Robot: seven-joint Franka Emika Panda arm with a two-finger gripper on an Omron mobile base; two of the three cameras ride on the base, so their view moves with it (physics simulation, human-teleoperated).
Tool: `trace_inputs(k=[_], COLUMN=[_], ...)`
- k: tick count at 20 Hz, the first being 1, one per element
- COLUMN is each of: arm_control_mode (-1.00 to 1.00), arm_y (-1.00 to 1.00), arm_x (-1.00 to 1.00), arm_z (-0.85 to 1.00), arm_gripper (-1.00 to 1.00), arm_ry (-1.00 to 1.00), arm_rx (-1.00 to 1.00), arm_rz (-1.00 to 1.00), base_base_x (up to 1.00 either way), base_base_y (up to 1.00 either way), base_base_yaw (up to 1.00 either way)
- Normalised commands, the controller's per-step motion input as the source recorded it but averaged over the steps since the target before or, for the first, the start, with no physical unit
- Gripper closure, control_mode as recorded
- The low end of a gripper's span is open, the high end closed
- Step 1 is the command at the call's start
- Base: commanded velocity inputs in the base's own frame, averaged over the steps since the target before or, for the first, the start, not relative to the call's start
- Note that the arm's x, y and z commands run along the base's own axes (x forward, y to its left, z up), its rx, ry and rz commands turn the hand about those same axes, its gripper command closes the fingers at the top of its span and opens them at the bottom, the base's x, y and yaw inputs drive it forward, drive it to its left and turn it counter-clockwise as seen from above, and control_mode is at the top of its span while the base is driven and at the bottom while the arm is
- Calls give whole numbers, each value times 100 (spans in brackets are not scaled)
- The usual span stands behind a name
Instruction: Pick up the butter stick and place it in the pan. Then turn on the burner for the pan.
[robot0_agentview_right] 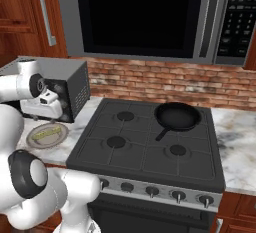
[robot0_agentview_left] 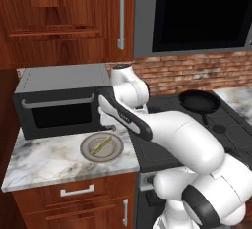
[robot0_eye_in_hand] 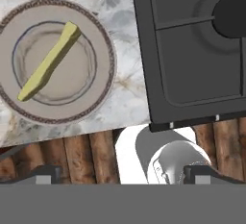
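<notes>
butter waits on the plate

left base view: the butter stick (robot0_agentview_left: 101,144) lies on the plate (robot0_agentview_left: 116,150). the pan (robot0_agentview_left: 199,101) sits on the stove (robot0_agentview_left: 231,129).

right base view: the gripper (robot0_agentview_right: 49,99) hangs above the plate.

hand view: the claw tips sit wide apart, holding nothing.

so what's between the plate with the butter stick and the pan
In the right base view, bare marble counter, then the stove's left burners lie between the plate holding the butter stick and the pan. Nothing stands on that stretch.
</notes>
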Motion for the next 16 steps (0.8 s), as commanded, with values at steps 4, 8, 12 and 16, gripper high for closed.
trace_inputs(k=[4,8,12,16], arm_control_mode=[-100,-100,-100,-100], arm_y=[58,19,16,7], arm_x=[11,0,0,0], arm_z=[-25,-34,-29,-31], arm_gripper=[-100,-100,-100,-100], arm_ry=[10,2,0,0], arm_rx=[1,0,0,0], arm_rz=[-21,-26,-27,-23], base_base_x=[0,0,0,0], base_base_y=[0,0,0,0], base_base_yaw=[0,0,0,0])
